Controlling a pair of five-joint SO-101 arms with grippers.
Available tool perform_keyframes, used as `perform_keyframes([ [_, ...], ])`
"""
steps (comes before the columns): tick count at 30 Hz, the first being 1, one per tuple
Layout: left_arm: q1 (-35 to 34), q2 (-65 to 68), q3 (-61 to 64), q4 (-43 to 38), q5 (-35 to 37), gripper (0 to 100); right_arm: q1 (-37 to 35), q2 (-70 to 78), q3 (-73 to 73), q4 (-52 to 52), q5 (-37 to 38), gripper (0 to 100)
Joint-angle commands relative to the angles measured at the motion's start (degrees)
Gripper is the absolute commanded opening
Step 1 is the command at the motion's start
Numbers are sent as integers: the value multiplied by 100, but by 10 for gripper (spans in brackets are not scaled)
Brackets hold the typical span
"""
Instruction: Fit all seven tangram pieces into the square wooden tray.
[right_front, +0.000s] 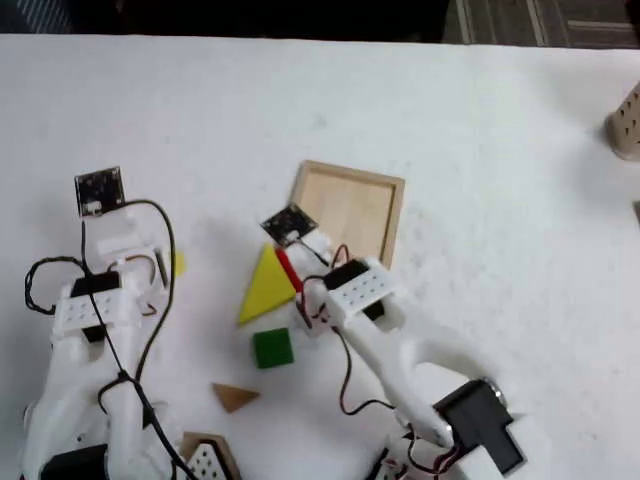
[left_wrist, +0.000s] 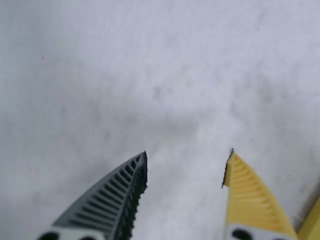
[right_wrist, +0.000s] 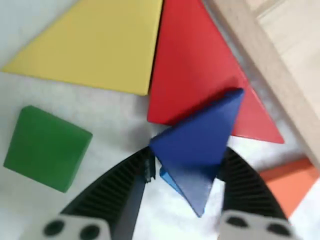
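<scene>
Now right gripper (right_wrist: 187, 152) clamps blue triangle (right_wrist: 200, 132) beside red triangle (right_wrist: 195, 75); left gripper (left_wrist: 188, 151) open.

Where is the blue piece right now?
In the right wrist view, the blue triangle is held in the right gripper, overlapping the red triangle and close to the rim of the wooden tray.

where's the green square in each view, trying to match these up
high view: green square on the table, just nearer the arm bases than the yellow triangle.
right wrist view: green square beside the right gripper, which grips a blue triangle.
left wrist view: aimed at white table beyond the left gripper.
shared landmark: the yellow triangle, next to the square in both.
</scene>
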Motion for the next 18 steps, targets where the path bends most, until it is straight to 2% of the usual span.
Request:
perform_keyframes([
  [1,-40,22,-299,62,-62,271,22,-66,-264,57,-53,139],
  [6,-40,22,-299,62,-62,271,251,-136,-264,57,-53,101],
  [13,-40,22,-299,62,-62,270,1367,-866,-264,31,-9,28],
  [18,-40,22,-299,62,-70,270,1763,-1165,-281,13,0,18],
])
